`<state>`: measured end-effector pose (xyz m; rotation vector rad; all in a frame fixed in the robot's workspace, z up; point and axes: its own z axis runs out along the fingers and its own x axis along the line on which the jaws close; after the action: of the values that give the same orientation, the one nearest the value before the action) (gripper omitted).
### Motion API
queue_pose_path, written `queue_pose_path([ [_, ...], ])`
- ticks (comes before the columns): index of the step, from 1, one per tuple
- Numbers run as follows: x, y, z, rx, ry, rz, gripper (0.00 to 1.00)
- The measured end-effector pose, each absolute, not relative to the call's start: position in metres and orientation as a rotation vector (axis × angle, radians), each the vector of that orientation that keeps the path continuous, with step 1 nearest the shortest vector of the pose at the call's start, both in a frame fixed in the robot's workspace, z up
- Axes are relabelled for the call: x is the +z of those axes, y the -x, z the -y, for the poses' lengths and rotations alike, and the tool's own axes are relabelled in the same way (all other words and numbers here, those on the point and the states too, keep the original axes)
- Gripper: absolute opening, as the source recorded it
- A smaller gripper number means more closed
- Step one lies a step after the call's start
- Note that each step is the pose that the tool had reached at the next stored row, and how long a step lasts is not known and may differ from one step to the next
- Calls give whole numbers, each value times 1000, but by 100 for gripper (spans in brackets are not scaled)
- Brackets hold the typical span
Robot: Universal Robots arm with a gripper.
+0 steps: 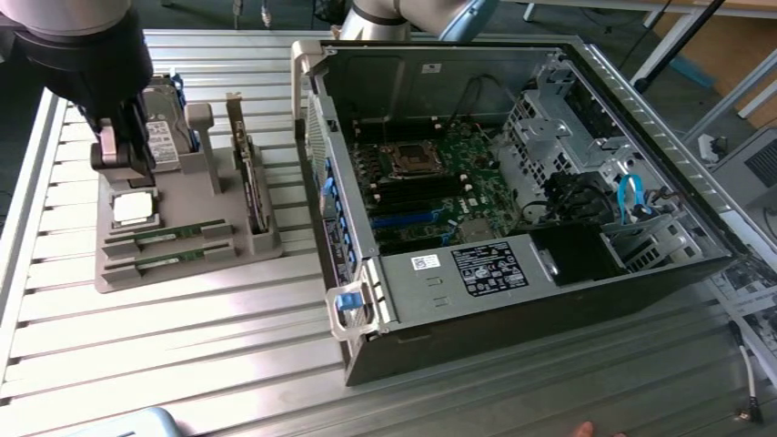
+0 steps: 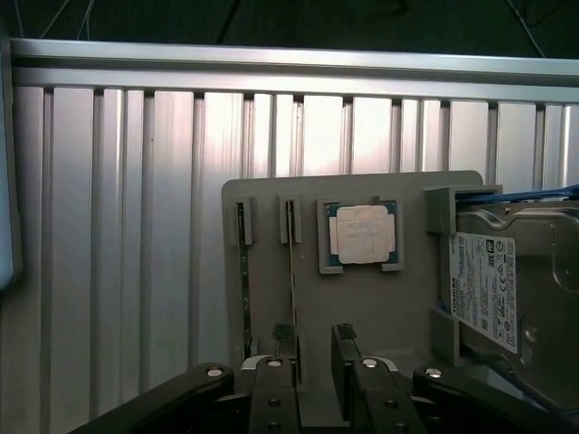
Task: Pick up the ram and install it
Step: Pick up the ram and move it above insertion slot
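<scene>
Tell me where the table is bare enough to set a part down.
The widest bare table lies below the tray in the exterior view, left of the case. The strip between tray and case is tight, and the tray itself is crowded.

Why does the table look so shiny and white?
Exterior view: light glares off the ribbed silver metal table, washing its ridges pale; the open grey computer case looks dim inside. Wrist view: the same table reflects bright bands beyond the grey plastic parts tray.
</scene>
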<state>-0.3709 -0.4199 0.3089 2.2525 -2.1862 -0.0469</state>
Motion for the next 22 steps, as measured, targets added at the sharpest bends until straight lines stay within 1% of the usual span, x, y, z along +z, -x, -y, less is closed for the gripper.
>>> queue_pose_path([
  [11, 309, 371, 425, -47, -2252, 2186, 30],
  [22, 299, 371, 426, -47, -2253, 2186, 30],
])
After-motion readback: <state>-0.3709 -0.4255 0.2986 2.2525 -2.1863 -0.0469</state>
